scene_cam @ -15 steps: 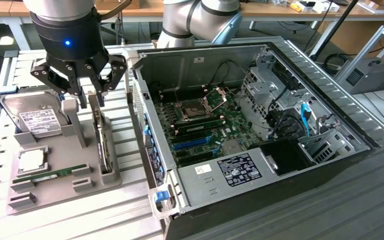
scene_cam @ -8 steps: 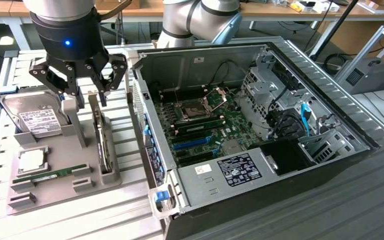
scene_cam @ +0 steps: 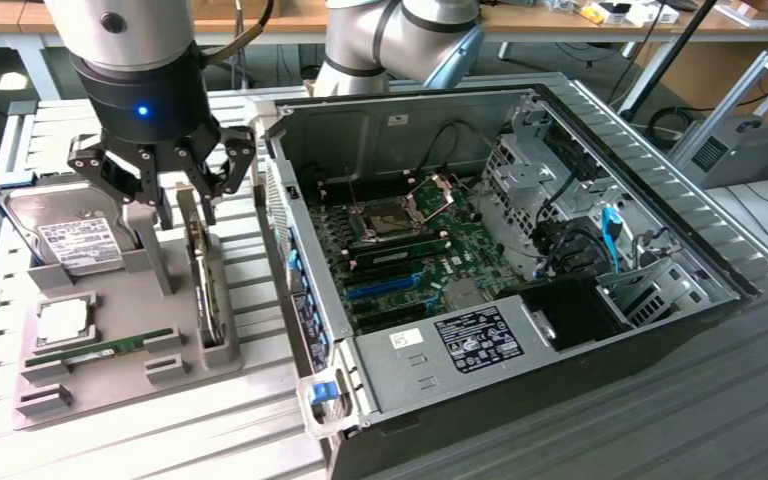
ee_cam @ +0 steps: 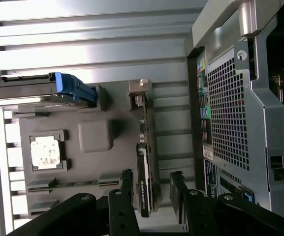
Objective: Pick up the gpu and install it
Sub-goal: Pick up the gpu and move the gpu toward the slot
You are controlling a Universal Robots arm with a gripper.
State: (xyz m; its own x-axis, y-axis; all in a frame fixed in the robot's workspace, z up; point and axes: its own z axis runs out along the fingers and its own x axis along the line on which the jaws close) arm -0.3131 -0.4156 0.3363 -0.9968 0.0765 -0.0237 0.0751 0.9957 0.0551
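Exterior view. Tool (scene_cam: 177, 200): hangs spread over the grey tray (scene_cam: 117, 300) on the table (scene_cam: 264, 440), straddling the upper end of the gpu (scene_cam: 203, 275), not clamped on it. Gpu: stands on edge in its slot of the tray, at the side nearest the computer case (scene_cam: 491, 130). Not lifted, not installed; by that, the whole job left. Case: lies open, blue slots (scene_cam: 384, 287) on its board bare. Close quarters: case wall just beside the card on one side, a grey post (scene_cam: 157, 255) and the hard drive (scene_cam: 71, 240) on the other.

Wrist view. Tool (ee_cam: 151, 177): released, one finger on each side of the gpu (ee_cam: 145, 182). Clear gap on the case side; other finger very near the card, touching or not cannot tell. Card: seen edge-on, seated along the rim of the tray (ee_cam: 95, 135). Perforated case back (ee_cam: 230, 113): near, a strip of bare table (ee_cam: 171, 147) between. Hard drive (ee_cam: 33, 88) and chip (ee_cam: 46, 151): well apart from the card.
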